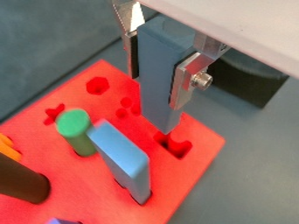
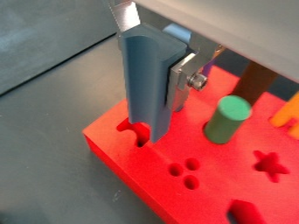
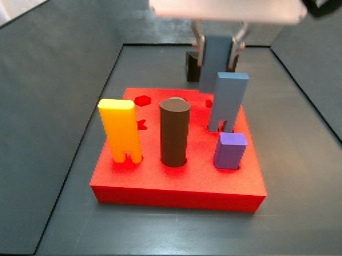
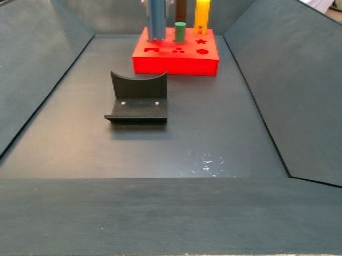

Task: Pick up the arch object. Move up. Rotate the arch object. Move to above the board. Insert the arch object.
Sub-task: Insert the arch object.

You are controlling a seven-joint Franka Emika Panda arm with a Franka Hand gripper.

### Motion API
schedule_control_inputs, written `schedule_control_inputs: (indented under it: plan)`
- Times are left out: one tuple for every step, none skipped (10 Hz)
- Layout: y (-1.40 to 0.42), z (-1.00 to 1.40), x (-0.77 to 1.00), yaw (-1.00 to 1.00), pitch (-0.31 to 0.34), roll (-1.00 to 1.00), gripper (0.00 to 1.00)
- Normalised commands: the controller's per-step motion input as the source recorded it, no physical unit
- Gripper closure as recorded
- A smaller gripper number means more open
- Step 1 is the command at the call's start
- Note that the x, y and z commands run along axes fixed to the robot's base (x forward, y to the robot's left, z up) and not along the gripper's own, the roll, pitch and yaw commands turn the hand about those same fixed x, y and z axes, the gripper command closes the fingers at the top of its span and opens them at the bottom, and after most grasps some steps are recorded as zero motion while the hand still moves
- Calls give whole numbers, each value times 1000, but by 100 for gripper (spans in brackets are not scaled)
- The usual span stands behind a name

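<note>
Gripper: my gripper [image 2: 155, 92] is over the board's far edge in a side view [image 3: 214, 60], pinching the arch object between my flat silver fingers [image 1: 190, 80].
Arch object: a smooth, matte slate-grey block [image 2: 142, 79], held upright. Its lower end hovers above a cut-out [image 2: 136, 133] near a board corner.
Board: a thick bright-red square slab [image 3: 174, 190] with a matte look. The top has shaped holes, including a hexagon [image 1: 97, 85], a cross [image 2: 271, 164] and three small round ones [image 2: 184, 172].
Blue slab: a flat rectangular peg [image 3: 230, 100] with rounded corners, standing in the board near my held piece.
Green peg: a round cylinder [image 1: 73, 127] with a matte finish, standing upright in the board.
Dark peg: a brown-black cylinder [image 3: 174, 130] standing mid-board.
Yellow block: tall with a notched foot [image 3: 118, 128], at the board's near left corner in that side view.
Purple block: short and square [image 3: 230, 150], near the board's near right corner.
Fixture: a dark L-shaped bracket on a base plate [image 4: 136, 97], standing on the floor well apart from the board.
Floor: a dark grey bin bottom [image 4: 160, 150] with sloped walls and a faint sheen.
</note>
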Motion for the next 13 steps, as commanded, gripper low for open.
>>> schedule_control_inputs:
  plan:
    - [-23, -406, 577, 14, 0, 97, 100]
    - [-126, -246, 151, 331, 26, 251, 100]
    - [-131, -177, 126, 374, 76, 363, 100]
    - [-69, -194, 337, 280, 83, 276, 100]
    - [0, -220, 271, 211, 71, 247, 100]
    - [0, -254, 0, 57, 27, 214, 100]
    - [0, -263, -197, 0, 7, 159, 100]
    - [0, -243, -446, -86, 4, 137, 100]
    - [-63, -291, -454, -123, 0, 119, 100]
    - [-117, -406, -129, -89, -4, 44, 100]
    - [-11, -540, 129, -106, -87, 0, 100]
    - [0, -846, 211, -86, -166, 0, 100]
    - [0, -869, 240, 0, -124, 23, 100]
